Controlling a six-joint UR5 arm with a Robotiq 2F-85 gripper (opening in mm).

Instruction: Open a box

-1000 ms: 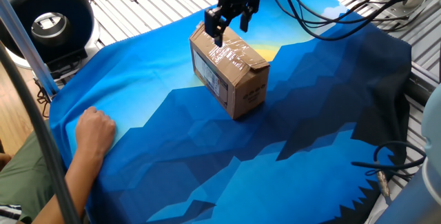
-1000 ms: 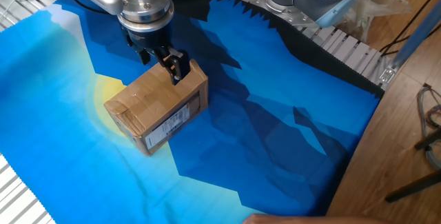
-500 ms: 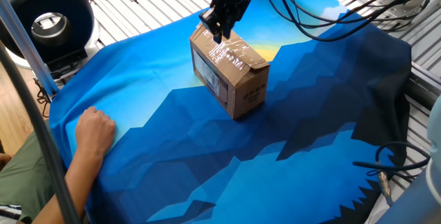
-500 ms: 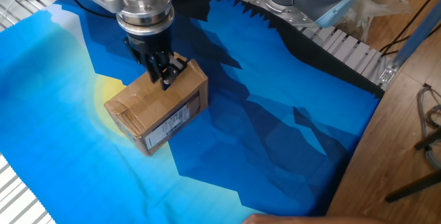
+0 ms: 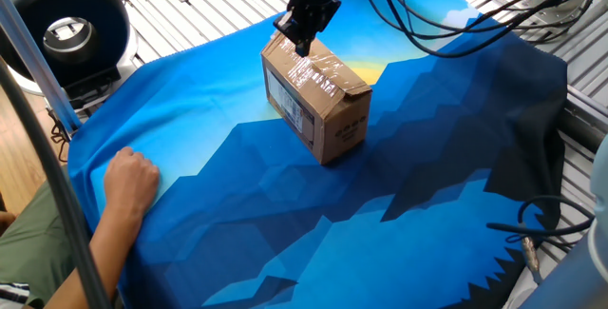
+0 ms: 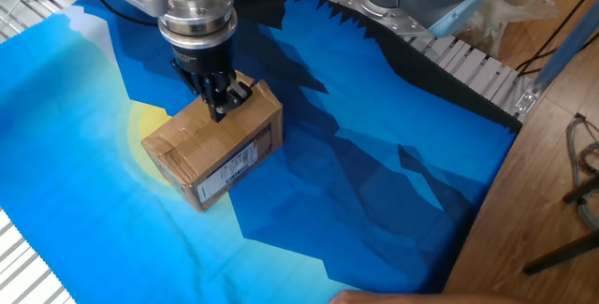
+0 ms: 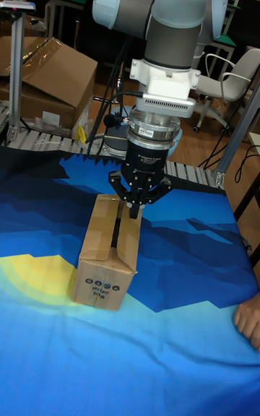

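Brown box [image 5: 318, 105] on blue cloth [image 5: 285, 204]; gripper [image 5: 302, 48] at its twelve o'clock end, fingers pinched together, tips on the taped top

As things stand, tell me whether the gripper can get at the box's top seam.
Probably yes. The gripper hangs straight over the box, its closed fingertips at the far end of the top by the seam, with nothing between them. Actual contact cannot be told.

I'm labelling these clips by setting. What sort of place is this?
Probably a robotics lab or workshop. An industrial arm's gripper works on a box laid on a blue cloth over a slatted metal table, with office chairs and stacked cartons behind.
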